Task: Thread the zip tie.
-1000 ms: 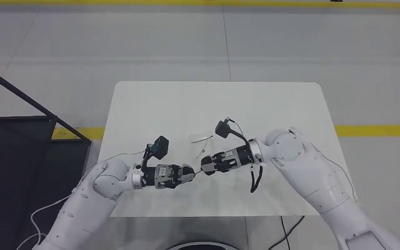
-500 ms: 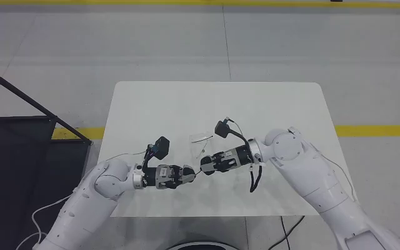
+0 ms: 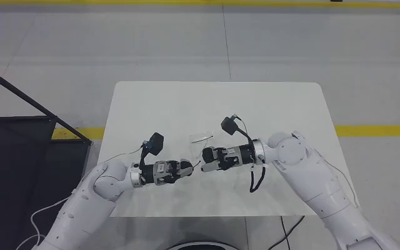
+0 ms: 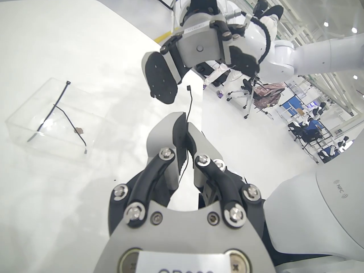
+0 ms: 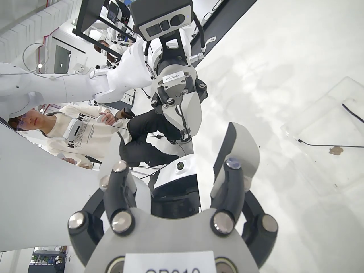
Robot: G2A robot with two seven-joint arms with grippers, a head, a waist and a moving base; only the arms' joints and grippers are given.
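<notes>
Zip ties (image 4: 54, 105) in tray (image 4: 95, 119) on table (image 4: 71, 38)

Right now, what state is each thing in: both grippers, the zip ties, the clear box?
Left gripper, shut on thin black zip tie.
Thin black zip tie, unthreaded, head end free.
Right gripper, open, empty.
Clear plastic box, untouched by grippers.
Two loose black zip ties, unthreaded, inside box.

White table (image 3: 281, 106) on grey floor (image 3: 125, 44), yellow line (image 3: 369, 130)

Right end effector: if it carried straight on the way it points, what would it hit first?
Probably the zip tie sticking out of the left end effector, which faces the right end effector head-on; depth is hard to judge.
</notes>
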